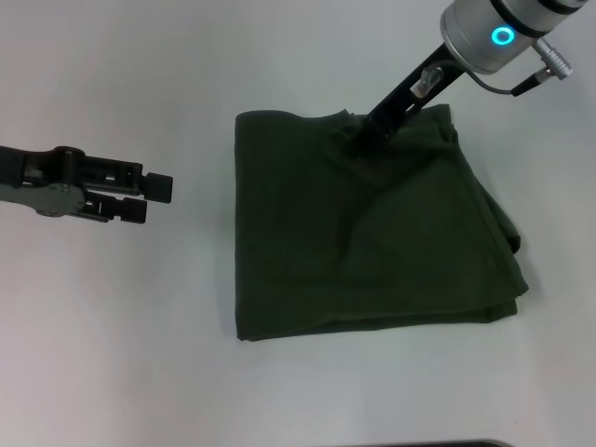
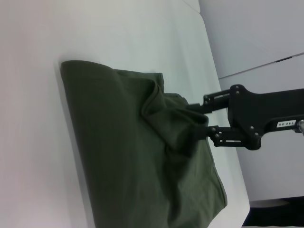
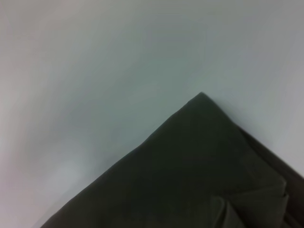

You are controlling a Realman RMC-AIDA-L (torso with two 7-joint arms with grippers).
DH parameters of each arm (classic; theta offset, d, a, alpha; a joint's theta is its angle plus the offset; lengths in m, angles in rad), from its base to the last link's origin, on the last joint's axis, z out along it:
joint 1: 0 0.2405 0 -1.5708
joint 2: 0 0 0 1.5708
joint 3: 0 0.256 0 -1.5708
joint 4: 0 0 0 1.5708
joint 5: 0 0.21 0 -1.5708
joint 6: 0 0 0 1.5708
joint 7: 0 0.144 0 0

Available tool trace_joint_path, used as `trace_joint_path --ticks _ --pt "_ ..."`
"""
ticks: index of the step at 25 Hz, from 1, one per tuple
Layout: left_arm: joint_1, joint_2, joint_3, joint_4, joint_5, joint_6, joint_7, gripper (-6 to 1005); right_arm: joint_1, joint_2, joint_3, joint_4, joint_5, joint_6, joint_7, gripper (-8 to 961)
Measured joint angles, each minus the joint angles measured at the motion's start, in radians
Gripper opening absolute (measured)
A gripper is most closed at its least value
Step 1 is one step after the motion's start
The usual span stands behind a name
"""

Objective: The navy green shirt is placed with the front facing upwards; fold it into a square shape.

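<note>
table [image 1: 112, 354]: white, fills your head view | navy green shirt [image 1: 372, 251]: folded near-square, centre-right | right gripper [image 1: 358, 130]: upper right, fingers closing on shirt's far edge | left gripper [image 1: 154, 198]: left-middle, slightly parted, holding nothing, apart from shirt

Black grippers [image 1: 154, 197]; silver wrist [image 1: 484, 33] with cyan ring

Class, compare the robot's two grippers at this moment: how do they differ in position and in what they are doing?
The right gripper is down on the navy green shirt near its far edge, with cloth bunched between its fingers; the left gripper hangs over the bare white table, off the shirt's left side, touching nothing. The right's fingers are closing on fabric; the left's are open and empty. Both are black and two-fingered.
</note>
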Motion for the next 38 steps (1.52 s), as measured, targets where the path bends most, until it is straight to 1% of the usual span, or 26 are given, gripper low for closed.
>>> trace_joint_path --ticks 6,9,14,17,20,24,28,35,38 --pt "-0.001 -0.001 0.000 0.000 -0.005 0.000 0.001 841 -0.007 -0.002 0.004 -0.017 -0.010 -0.018 0.027 404" --pt "-0.001 -0.004 0.000 0.000 -0.008 0.002 0.002 841 -0.008 -0.003 0.007 -0.021 -0.041 -0.018 0.048 339" --pt "-0.001 -0.005 0.000 0.000 -0.009 0.003 0.005 841 -0.016 -0.002 0.021 -0.036 -0.064 -0.017 0.068 97" --pt "0.002 -0.005 0.000 0.000 -0.009 0.002 0.010 841 -0.023 -0.002 0.030 -0.054 -0.068 -0.022 0.077 64" --pt "0.004 -0.005 0.000 0.000 -0.009 0.002 0.010 841 -0.036 -0.004 0.044 -0.101 -0.084 -0.040 0.094 30" --pt "0.004 -0.005 0.000 -0.001 -0.010 0.003 0.011 842 -0.047 -0.008 0.087 -0.167 -0.134 -0.087 0.111 31" --pt "0.003 -0.004 0.000 -0.001 -0.010 0.002 0.012 842 -0.047 -0.012 0.142 -0.177 -0.191 -0.118 0.115 30" --pt "0.002 -0.005 0.000 -0.001 -0.010 0.000 0.012 841 -0.049 -0.017 0.232 -0.186 -0.289 -0.114 0.126 31" --pt "0.002 -0.007 0.000 -0.001 -0.011 -0.001 0.012 841 -0.053 -0.017 0.246 -0.189 -0.299 -0.101 0.127 31"
